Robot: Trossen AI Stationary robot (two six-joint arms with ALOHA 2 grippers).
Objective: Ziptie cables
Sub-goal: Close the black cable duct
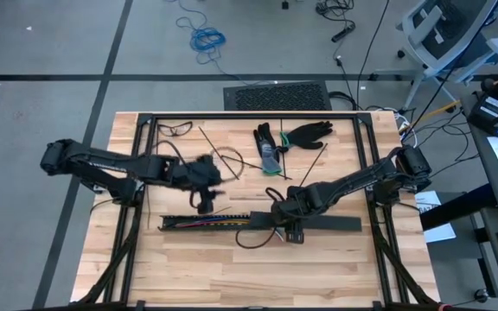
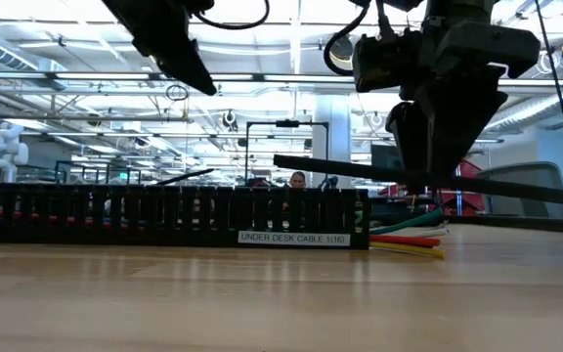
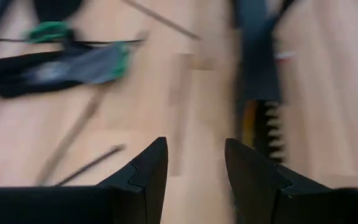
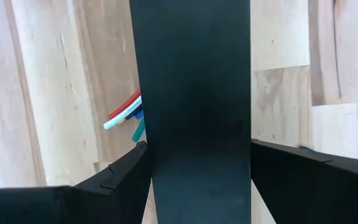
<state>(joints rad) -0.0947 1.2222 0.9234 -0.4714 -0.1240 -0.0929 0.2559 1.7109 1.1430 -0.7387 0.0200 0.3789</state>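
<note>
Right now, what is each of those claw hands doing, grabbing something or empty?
Left gripper: open, empty, above the table.
Right gripper: closed on the flat black cover strip, by the cables.

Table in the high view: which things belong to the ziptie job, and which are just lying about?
Job:
cables lying in the slotted rail
zipties loose on the wood
flat black cover strip, held in the right gripper jaws
left gripper, jaws open, empty

Lying about:
black gloves
glasses

Grey tiled floor [image 1: 59, 43] around the wooden table [image 1: 232, 276]; office chair [image 1: 443, 30]; bright ceiling lights [image 2: 291, 29].
</note>
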